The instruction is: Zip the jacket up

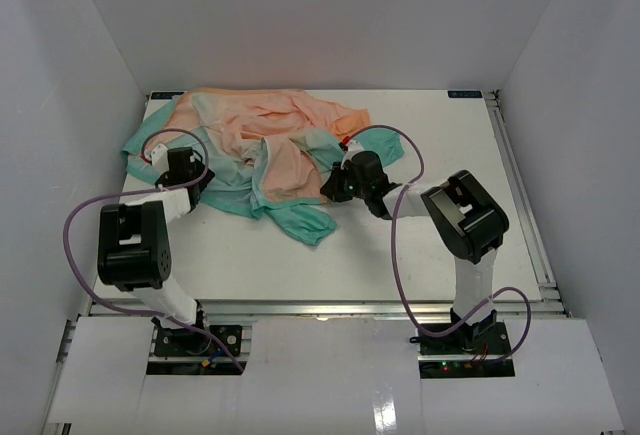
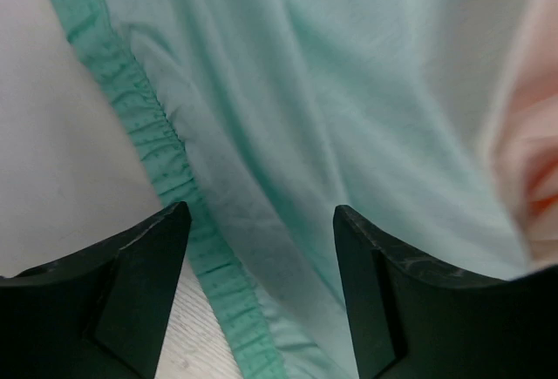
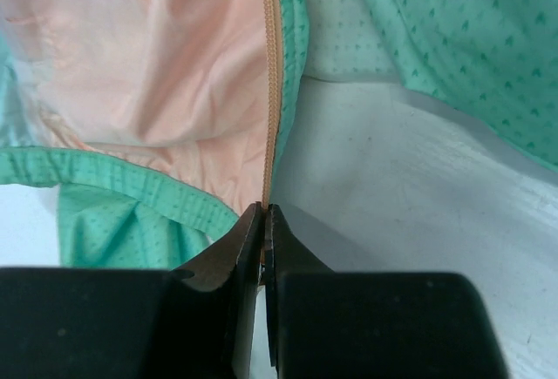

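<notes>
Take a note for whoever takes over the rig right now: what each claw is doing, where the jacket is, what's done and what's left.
Left claw: open, holding nothing, over teal fabric beside the gathered hem.
Right claw: shut on the bottom end of the zipper, where it meets the hem.
Jacket: crumpled in a heap at the far left of the table, between the two claws.
Done: one zipper edge is pinched.
Left: the jacket is bunched and unzipped. The other zipper edge and the slider are not in sight; find them, line them up, and zip.
</notes>
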`<action>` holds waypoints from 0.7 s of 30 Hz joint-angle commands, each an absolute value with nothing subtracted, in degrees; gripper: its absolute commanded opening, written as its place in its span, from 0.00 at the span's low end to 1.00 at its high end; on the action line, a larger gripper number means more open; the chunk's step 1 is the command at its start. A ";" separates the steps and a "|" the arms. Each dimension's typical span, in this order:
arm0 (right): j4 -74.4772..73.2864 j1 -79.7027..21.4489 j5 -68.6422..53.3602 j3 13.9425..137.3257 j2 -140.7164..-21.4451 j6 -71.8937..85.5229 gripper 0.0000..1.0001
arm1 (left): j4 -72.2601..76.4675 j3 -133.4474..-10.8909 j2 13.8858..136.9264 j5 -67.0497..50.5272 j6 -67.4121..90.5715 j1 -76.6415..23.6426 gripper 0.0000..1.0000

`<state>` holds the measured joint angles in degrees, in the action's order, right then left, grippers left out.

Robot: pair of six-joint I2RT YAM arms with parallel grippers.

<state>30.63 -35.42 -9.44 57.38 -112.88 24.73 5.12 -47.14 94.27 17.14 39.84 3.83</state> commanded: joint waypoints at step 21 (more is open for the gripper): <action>31.76 -30.80 -2.43 28.93 -78.53 22.52 0.08 | 9.45 -38.32 90.65 2.10 45.84 -13.01 0.00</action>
